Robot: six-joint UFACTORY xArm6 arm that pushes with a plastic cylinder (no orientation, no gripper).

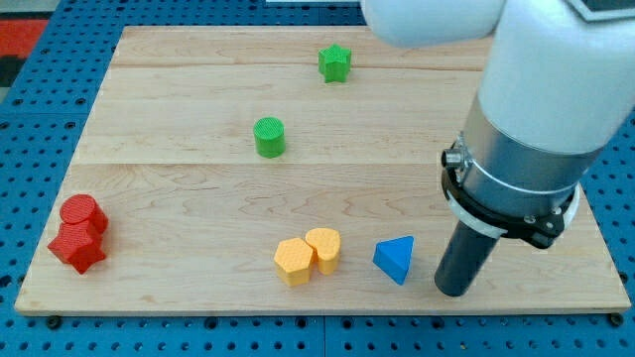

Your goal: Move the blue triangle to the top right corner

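The blue triangle [395, 259] lies near the bottom edge of the wooden board [179, 188], right of centre. My tip [451, 291] rests on the board just to the triangle's right and slightly lower, a small gap apart from it. The arm's body covers the board's right side and hides the blue cube that stood there.
Two yellow blocks [308, 254] sit touching, just left of the triangle. A green cylinder [269, 136] and a green star [335, 62] lie in the upper middle. Two red blocks [79, 232] sit at the bottom left. Blue pegboard surrounds the board.
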